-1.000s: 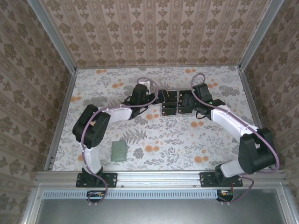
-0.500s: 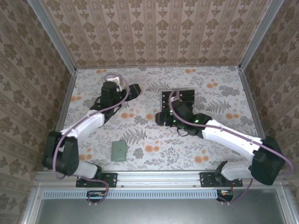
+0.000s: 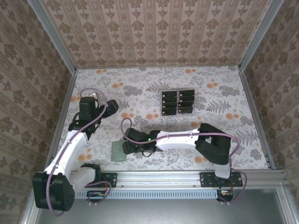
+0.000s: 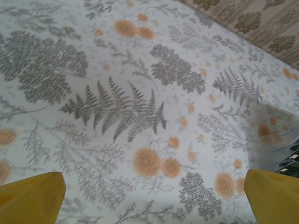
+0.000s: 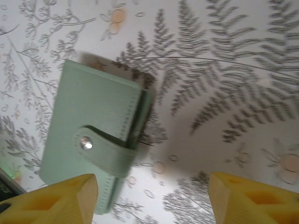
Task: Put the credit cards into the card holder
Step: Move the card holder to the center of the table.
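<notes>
The card holder [image 3: 118, 151] lies at 7 o'clock on the table [image 3: 228, 121]. The right gripper [image 3: 128, 148] is at its 3 o'clock side, jaws apart and empty. The left gripper [image 4: 152, 196] stands wide open, and the credit cards [image 3: 177, 102] are at 1 o'clock.

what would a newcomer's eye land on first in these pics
The right gripper, jaws open, reaches across to the sage-green card holder, which lies with its strap snapped shut near the front edge, left of centre. The black credit cards sit in rows at the far middle.
</notes>
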Controlling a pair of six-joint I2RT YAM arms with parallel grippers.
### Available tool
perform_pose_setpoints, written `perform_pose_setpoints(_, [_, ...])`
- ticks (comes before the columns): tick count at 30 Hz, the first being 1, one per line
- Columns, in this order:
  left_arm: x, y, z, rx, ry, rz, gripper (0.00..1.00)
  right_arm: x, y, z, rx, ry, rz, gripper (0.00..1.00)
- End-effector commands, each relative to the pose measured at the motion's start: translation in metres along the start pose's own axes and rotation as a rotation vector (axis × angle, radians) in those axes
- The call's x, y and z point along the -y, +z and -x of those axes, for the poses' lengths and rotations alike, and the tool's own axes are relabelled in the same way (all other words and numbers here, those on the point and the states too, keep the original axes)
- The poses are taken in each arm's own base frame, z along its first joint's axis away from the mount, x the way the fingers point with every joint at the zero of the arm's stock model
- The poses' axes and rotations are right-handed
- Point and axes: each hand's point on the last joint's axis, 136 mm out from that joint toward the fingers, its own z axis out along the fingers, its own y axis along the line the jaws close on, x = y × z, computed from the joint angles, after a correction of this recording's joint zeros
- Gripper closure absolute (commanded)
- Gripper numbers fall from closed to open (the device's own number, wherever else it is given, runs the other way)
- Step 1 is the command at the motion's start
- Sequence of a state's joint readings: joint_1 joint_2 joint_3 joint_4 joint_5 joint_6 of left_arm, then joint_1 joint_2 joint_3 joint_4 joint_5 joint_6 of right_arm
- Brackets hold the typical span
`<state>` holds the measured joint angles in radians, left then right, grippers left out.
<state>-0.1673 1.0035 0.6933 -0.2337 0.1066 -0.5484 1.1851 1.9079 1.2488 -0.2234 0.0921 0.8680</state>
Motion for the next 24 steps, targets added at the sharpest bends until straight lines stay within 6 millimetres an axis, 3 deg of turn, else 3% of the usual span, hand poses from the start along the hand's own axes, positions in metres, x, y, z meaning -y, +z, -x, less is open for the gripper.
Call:
perform_pose_setpoints(1, [-0.013,-0.006,-0.01,-0.022,-0.008,0.038,0.0,-0.012,0.007,0.007,0.011,0.034,0.01,0.38])
perform_pose_setpoints(8, [-0.014,-0.007,-0.014,-0.023,-0.035,0.03,0.0,-0.018,0.018,0.006,-0.006,0.034,-0.001,0.41])
perform_pose_setpoints(19, [-0.013,-0.004,-0.015,-0.03,-0.038,0.017,0.0,-0.023,0.037,-0.01,-0.065,0.026,-0.011,0.49])
perform_pose_setpoints(24, [-0.012,-0.002,-0.016,-0.037,-0.041,0.009,0.0,-0.017,0.04,-0.012,-0.068,0.024,-0.028,0.6])
